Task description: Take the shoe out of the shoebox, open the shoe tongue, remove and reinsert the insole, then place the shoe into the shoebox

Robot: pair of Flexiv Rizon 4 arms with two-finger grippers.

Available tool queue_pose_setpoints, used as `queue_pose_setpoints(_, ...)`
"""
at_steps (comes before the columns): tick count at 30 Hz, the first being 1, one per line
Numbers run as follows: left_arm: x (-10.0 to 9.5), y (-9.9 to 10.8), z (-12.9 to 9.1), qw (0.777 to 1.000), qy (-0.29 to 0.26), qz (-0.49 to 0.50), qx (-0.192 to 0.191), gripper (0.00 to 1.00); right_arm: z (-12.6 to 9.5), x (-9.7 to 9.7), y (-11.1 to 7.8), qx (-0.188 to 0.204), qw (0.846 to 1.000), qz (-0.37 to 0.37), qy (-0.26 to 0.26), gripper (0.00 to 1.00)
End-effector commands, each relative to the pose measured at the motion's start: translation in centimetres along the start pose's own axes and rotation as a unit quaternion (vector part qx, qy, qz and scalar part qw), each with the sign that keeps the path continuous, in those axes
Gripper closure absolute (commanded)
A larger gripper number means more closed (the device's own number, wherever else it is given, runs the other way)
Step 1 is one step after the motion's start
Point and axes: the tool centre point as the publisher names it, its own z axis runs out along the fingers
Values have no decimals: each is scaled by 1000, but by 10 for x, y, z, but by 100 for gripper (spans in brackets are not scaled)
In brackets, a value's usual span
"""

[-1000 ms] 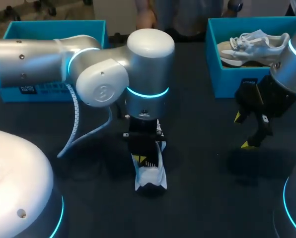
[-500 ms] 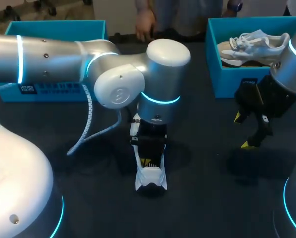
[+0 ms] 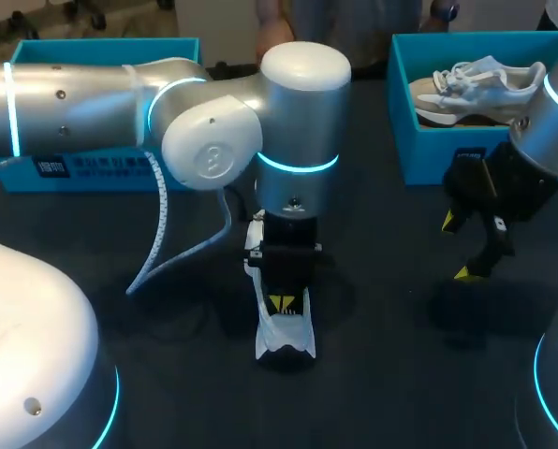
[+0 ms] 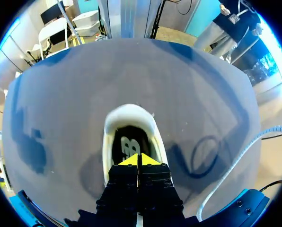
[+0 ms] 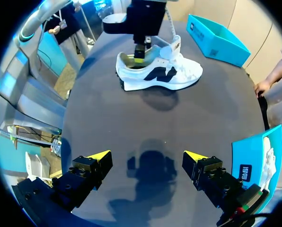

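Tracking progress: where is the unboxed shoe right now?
Head view: the shoe lies mid-table under the left pincer, whose tips reach into its opening.

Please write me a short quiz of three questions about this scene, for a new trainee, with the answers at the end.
1. True or false: the right pincer holds the white shoe.
2. Where are the tips of the left pincer? A) in the white shoe's opening B) against the right pincer C) high above the white shoe
3. Fill in: the second shoe lies in a blue ____.
Key: 1 false; 2 A; 3 shoebox.
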Motion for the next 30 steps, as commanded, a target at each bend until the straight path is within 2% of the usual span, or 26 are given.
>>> queue_pose_setpoints(1, -8, -6, 21, 1000, -6, 2, -1, 100, 1, 0, 0, 1, 1000, 0, -1, 0)
queue_pose_setpoints(8, -21, -4, 44, 1000, -14, 0, -13, 100, 1, 0, 0, 1, 1000, 0, -1, 0)
queue_pose_setpoints(14, -13, 9, 49, 999, 0, -14, -29, 100, 1, 0, 0, 1, 1000, 0, -1, 0)
queue_pose_setpoints(19, -5, 14, 42, 999, 0, -25, -39, 100, 1, 0, 0, 1, 1000, 0, -1, 0)
queue_pose_setpoints(24, 6, 10, 23, 998, -12, -25, -52, 100, 1, 0, 0, 1, 1000, 0, -1, 0)
queue_pose_setpoints(30, 4, 11, 6, 997, -28, -20, -68, 100, 1, 0, 0, 1, 1000, 0, -1, 0)
